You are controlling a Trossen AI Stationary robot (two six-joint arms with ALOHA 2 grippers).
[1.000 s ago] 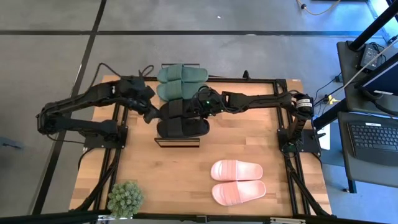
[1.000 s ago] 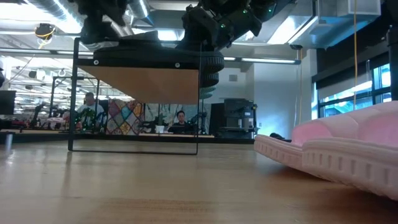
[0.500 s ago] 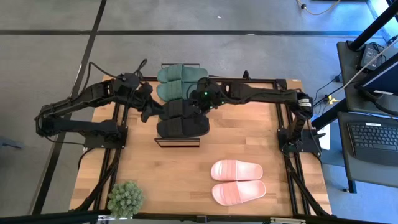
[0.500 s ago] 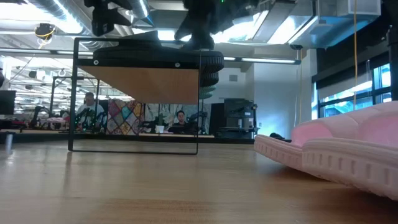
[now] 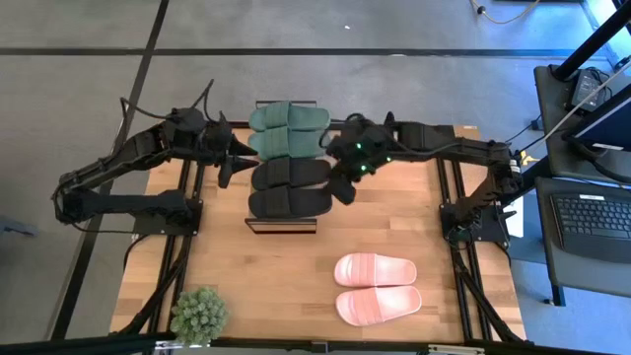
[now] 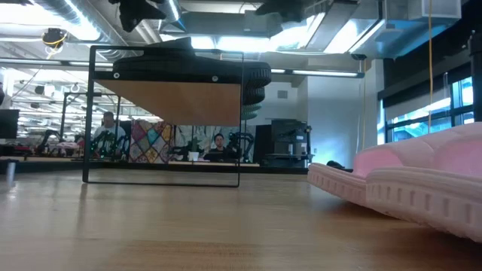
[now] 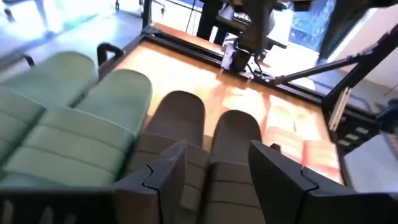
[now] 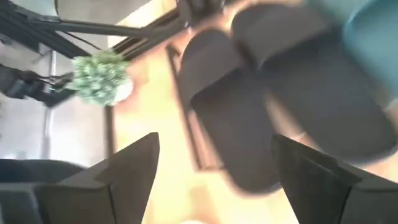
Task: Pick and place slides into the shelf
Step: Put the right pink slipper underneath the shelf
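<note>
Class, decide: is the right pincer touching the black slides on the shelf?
Apart. The right wrist view shows the open right pincer with empty space between its fingers, and the black slides lie beyond them.

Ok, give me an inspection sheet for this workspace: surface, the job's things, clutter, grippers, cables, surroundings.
Surface: wooden table, dark rails along its sides.
Job's things: black slides and green slides side by side on the shelf; pink slides on the table, not shelved.
Clutter: potted plant at a table corner.
Grippers: left gripper and right gripper flank the black pair, both open and empty.
Cables: black loops behind the left arm.
Surroundings: computer desk beside the table; people seated far behind.
</note>
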